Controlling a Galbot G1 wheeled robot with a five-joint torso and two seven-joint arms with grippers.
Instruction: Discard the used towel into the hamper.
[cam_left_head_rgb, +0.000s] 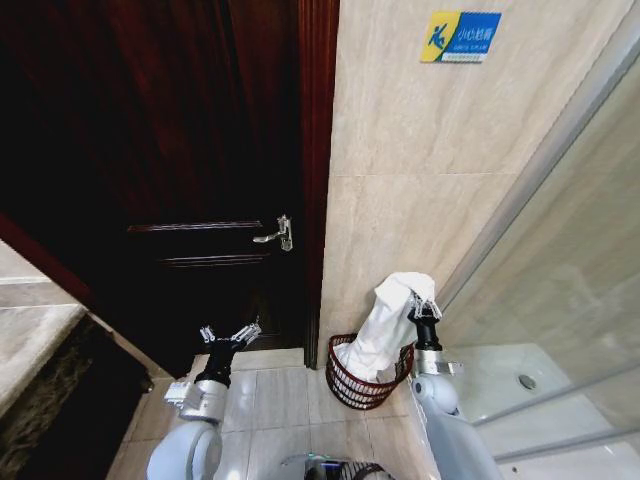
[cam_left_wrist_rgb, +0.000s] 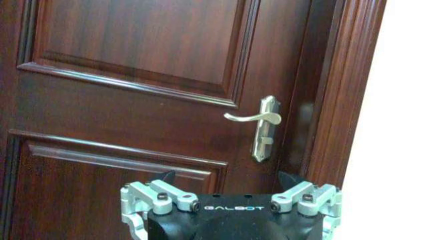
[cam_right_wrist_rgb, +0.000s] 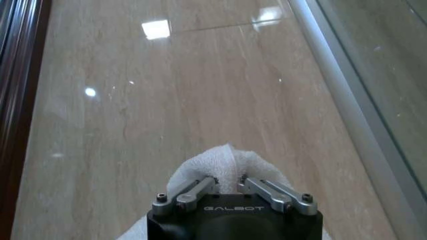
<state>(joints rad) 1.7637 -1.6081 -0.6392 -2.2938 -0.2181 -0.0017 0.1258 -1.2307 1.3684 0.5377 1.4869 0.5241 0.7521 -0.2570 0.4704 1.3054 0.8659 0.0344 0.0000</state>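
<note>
Hanging from the right gripper (cam_left_head_rgb: 427, 305), a white towel (cam_left_head_rgb: 385, 330) drapes down in a long fold with its lower end inside the hamper (cam_left_head_rgb: 352, 385); the gripper's fingers are closed together on the towel's upper bunch, which the right wrist view shows as a white terry tuft (cam_right_wrist_rgb: 227, 162) pinched between the two metal fingers (cam_right_wrist_rgb: 193, 190). Hamper: round, dark reddish-brown open-weave wicker, standing on the pale tiled floor (cam_left_head_rgb: 270, 400) in the corner where the beige tiled wall (cam_left_head_rgb: 400, 200) meets the door frame (cam_left_head_rgb: 318, 150), just beside the right arm. Towel: held above the hamper rim at the top, tail resting in the basket; whether the tail reaches the basket's bottom cannot be made out from the head view. Left gripper (cam_left_head_rgb: 230, 337): raised in front of the dark wooden door (cam_left_head_rgb: 180, 150), fingers spread apart and holding nothing; the left wrist view shows its two finger bases (cam_left_wrist_rgb: 160, 197) set wide with the panelled door beyond. Door handle (cam_left_wrist_rgb: 257, 118): silver lever on a long backplate, near the door's edge by the frame, well apart from the left gripper. Glass shower partition (cam_left_head_rgb: 570, 240): to the robot's right, with a metal edge strip running diagonally up the wall. Sign (cam_left_head_rgb: 460, 37): blue and yellow plate high on the tiled wall. Dark stone counter edge (cam_left_head_rgb: 40, 380): at the robot's left.
</note>
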